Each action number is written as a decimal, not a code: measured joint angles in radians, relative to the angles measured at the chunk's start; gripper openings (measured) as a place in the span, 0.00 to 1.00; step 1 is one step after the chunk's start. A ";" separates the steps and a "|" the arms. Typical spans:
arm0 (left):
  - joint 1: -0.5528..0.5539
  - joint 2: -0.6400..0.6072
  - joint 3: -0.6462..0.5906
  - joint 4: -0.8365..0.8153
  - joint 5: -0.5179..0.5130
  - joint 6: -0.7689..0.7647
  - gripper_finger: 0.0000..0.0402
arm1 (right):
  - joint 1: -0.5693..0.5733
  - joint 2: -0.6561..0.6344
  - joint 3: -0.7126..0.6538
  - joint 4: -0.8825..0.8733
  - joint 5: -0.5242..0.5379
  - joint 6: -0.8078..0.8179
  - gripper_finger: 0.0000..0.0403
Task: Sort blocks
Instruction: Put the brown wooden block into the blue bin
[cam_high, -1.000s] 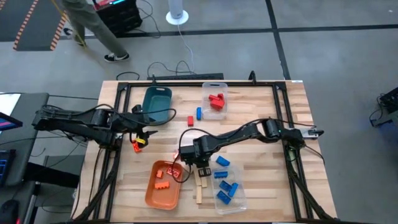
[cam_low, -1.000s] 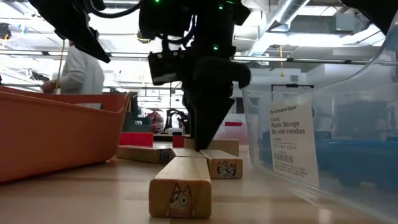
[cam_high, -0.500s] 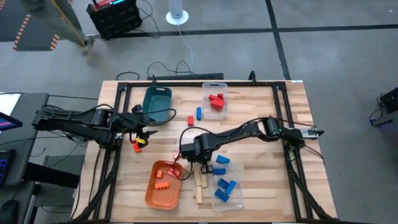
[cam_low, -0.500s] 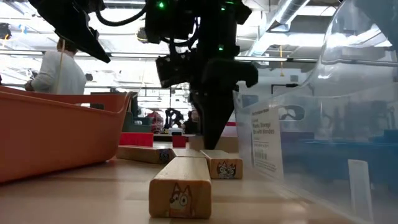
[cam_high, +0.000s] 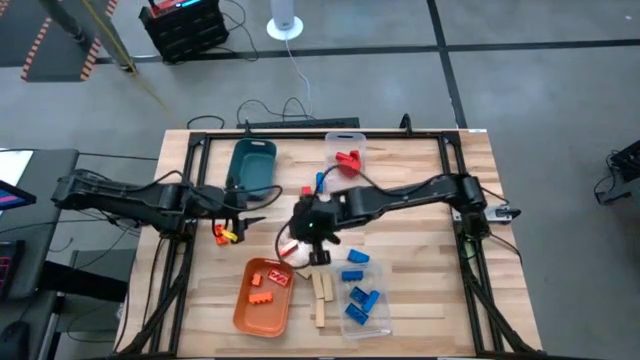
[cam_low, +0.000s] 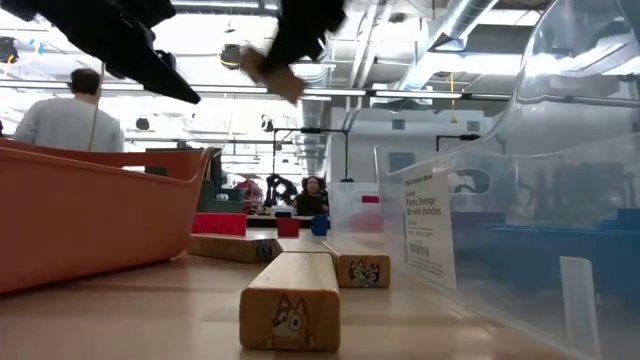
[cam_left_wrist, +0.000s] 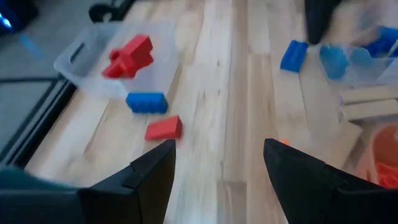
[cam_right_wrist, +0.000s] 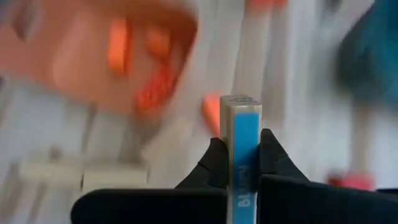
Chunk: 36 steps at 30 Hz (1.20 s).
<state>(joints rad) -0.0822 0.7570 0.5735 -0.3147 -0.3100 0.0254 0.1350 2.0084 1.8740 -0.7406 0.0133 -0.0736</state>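
My right gripper (cam_high: 298, 243) hangs above the table's middle, shut on a light-wood block (cam_right_wrist: 239, 140) with a blue printed face. In the low view the block (cam_low: 270, 72) shows high up, blurred. More wooden blocks (cam_high: 321, 292) lie flat on the table between the orange tray (cam_high: 262, 300) and the clear bin (cam_high: 362, 308) of blue blocks. A red block (cam_left_wrist: 163, 128) and a blue block (cam_left_wrist: 146, 102) lie loose ahead of my left gripper (cam_left_wrist: 217, 162). It stands open over the table's left part with nothing between its fingers. My right gripper pinches the wooden block between its two fingers (cam_right_wrist: 273, 155), one on each side face. The block sticks up past the fingertips, its narrow blue face (cam_right_wrist: 241, 162) toward the wrist camera. The fingers slant down toward the table's left. The block is lifted clear of the table.
A teal tray (cam_high: 252, 165) stands at the far left. A clear bin (cam_high: 345, 158) with red blocks stands at the far middle. One blue block lies loose beside the near bin. An orange piece (cam_high: 222, 235) lies by my left gripper. A person (cam_low: 70, 115) stands beyond the table.
My right gripper has risen from among the wooden blocks by the orange tray, carrying one block up clear of the table, and has tipped nearer to level. The clear bin of blue blocks has shifted a little on the table.
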 joint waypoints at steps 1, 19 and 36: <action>0.000 0.000 -0.021 0.046 0.000 0.012 0.59 | -0.003 -0.010 0.000 0.042 0.003 -0.016 0.02; -0.030 0.016 -0.070 0.310 0.082 0.044 0.59 | -0.024 -0.008 0.000 0.506 0.040 -0.237 0.02; -0.073 0.015 -0.070 0.572 0.043 0.235 0.30 | -0.048 -0.007 0.000 0.561 0.042 -0.232 0.10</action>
<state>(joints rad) -0.1551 0.7723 0.5034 0.2569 -0.2667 0.2603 0.0865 2.0010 1.8740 -0.1799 0.0550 -0.3053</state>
